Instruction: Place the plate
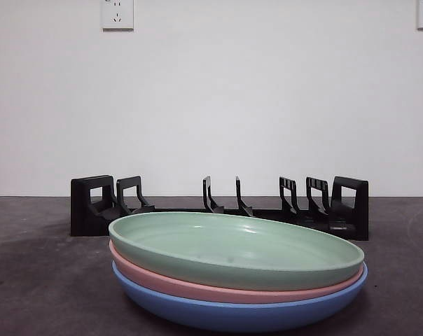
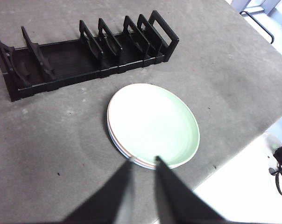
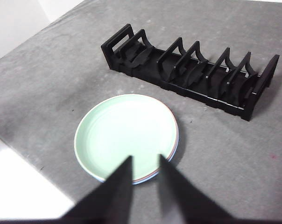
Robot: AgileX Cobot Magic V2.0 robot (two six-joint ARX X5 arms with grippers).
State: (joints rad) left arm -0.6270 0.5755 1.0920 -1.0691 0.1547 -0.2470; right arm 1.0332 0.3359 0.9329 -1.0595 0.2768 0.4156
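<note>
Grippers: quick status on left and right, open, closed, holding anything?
Left gripper: jaws nearly closed, holding nothing, above the near edge of the green plate.
Right gripper: jaws nearly closed, holding nothing, above the same plate.

Three plates stacked on the table (image 1: pixel 36 280), top plate (image 1: pixel 232 248) on middle plate (image 1: pixel 197 287) on bottom plate (image 1: pixel 225 313), stack in front of the slotted rack (image 1: pixel 218 208), which lies crosswise behind it, apart from it, slots holding nothing.
</note>
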